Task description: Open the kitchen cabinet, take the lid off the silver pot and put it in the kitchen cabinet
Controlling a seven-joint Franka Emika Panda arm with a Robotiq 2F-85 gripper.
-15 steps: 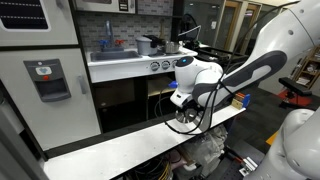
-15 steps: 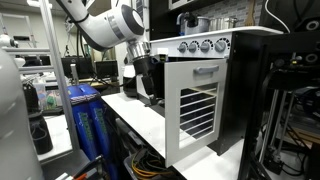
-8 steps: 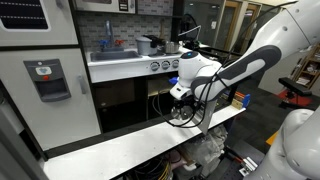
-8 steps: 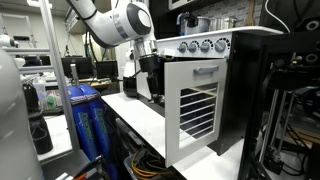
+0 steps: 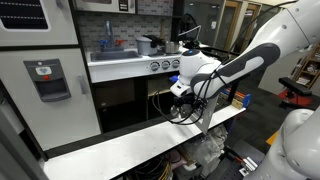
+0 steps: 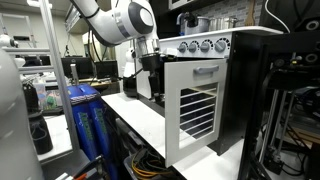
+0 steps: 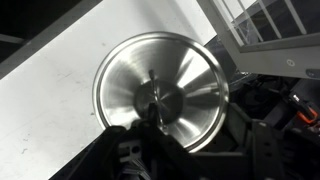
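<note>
Clearly, the white Panda arm (image 5: 250,62) reaches across to the toy kitchen (image 5: 125,68), whose kitchen cabinet (image 6: 195,108) stands with its slatted white door swung open over the white tabletop (image 5: 110,150). The gripper (image 7: 170,148) is clamped tight on the lid (image 7: 160,88), which the wrist view shows as a shiny round disc held above the tabletop, near the open door's slats. The silver pot (image 6: 197,23) sits small on the stove top, above the knobs.
</note>
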